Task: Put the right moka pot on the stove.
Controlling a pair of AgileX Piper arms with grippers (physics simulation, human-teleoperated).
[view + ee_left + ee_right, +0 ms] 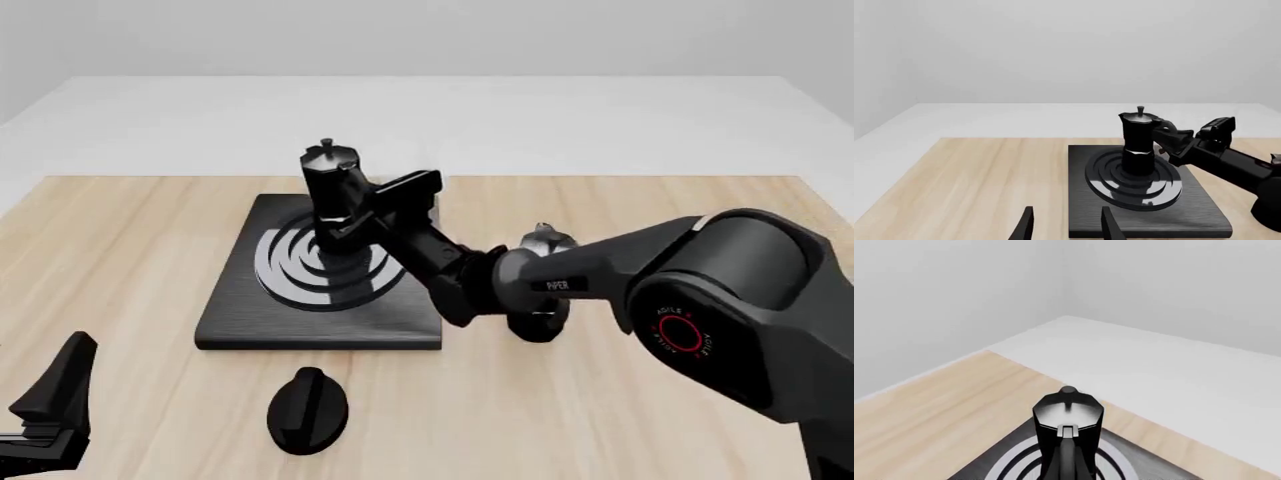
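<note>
Faceted black moka pot (331,187) on ringed stove slab (240,310), right jaws clamping its handle; left jaws apart.

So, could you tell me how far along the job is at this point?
Mostly done: the moka pot stands upright on the stove, over the burner rings. In hand: the right tool is at the pot's handle; whether it is gripping or has let go cannot be told. Left: release if needed and pull the arm back. The second pot sits behind the right arm; the left tool is open and idle.
</note>
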